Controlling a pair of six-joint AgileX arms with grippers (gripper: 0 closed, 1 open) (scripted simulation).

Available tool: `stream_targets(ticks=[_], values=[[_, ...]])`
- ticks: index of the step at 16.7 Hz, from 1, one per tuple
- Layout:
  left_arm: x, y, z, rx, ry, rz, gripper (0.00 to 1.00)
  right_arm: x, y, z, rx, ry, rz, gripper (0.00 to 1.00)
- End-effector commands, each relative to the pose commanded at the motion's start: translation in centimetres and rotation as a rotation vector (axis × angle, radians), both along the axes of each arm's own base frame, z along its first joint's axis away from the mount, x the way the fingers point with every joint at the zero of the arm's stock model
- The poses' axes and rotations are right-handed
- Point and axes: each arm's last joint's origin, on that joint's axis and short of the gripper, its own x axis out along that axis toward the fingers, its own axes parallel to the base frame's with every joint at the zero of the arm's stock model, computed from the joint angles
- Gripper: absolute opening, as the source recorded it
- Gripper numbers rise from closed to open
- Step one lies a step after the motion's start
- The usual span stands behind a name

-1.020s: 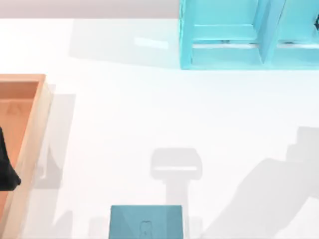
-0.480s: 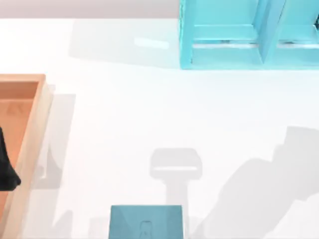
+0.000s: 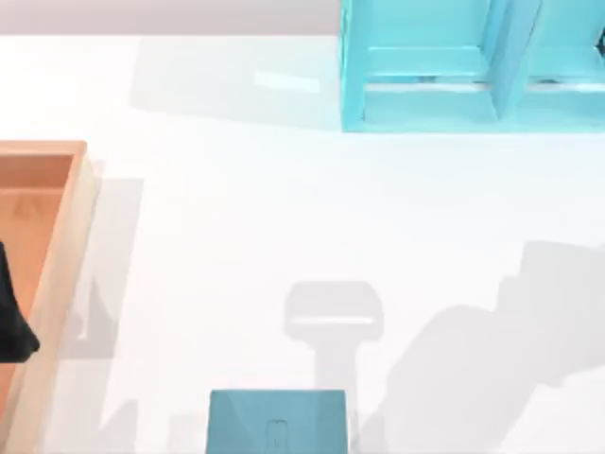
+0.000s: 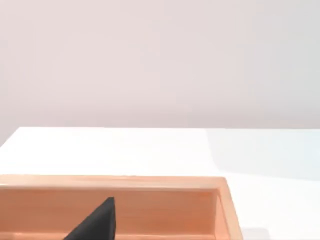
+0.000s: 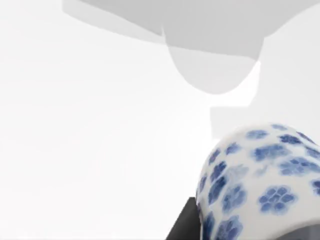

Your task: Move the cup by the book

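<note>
The cup [image 5: 260, 185], white with blue flower speckles, sits close in the right wrist view. My right gripper [image 5: 245, 234] is shut on it, with one dark finger [image 5: 181, 227] showing at its side. The cup hangs above the white table and casts a rounded shadow there. The teal-blue book [image 3: 277, 422] lies flat at the table's front edge, a little left of centre, a faint emblem on its cover. My left gripper [image 3: 11, 322] is parked over the orange tray [image 3: 66, 246] at the far left.
A light-cyan shelf cabinet [image 3: 473, 66] stands at the back right. The orange wooden tray [image 4: 220, 197] runs along the left edge. A broad arm shadow [image 3: 492, 340] lies on the table right of the book.
The right arm's shadow has slid leftward across the table's right side, toward the book. The left arm, book and tray have not moved.
</note>
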Motion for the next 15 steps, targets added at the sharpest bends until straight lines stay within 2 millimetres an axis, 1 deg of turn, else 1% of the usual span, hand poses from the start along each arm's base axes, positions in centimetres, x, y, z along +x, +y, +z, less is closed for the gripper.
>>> stream_targets(ticks=[2, 3, 4, 6, 9, 11, 13, 15], values=[[0.0, 0.0, 0.0, 0.0, 0.0, 0.0, 1.0, 0.3, 0.7, 0.1, -0.002, 0.001, -0.006, 0.0], [0.0, 0.0, 0.0, 0.0, 0.0, 0.0, 1.0, 0.7, 1.4, 0.2, -0.003, 0.002, -0.013, 0.0], [0.0, 0.0, 0.0, 0.0, 0.0, 0.0, 1.0, 1.0, 2.4, 0.3, -0.005, 0.003, -0.022, 0.0], [0.0, 0.0, 0.0, 0.0, 0.0, 0.0, 1.0, 1.9, 5.1, 0.6, -0.009, 0.005, -0.052, 0.0], [0.0, 0.0, 0.0, 0.0, 0.0, 0.0, 1.0, 2.7, 10.5, 1.1, -0.016, 0.011, -0.141, 0.0], [0.0, 0.0, 0.0, 0.0, 0.0, 0.0, 1.0, 2.6, 14.6, 1.4, -0.022, 0.018, -0.233, 0.0], [0.0, 0.0, 0.0, 0.0, 0.0, 0.0, 1.0, 1.8, 18.7, 1.7, -0.031, 0.028, -0.353, 0.0], [0.0, 0.0, 0.0, 0.0, 0.0, 0.0, 1.0, 0.5, 22.6, 2.0, -0.045, 0.039, -0.497, 0.0]])
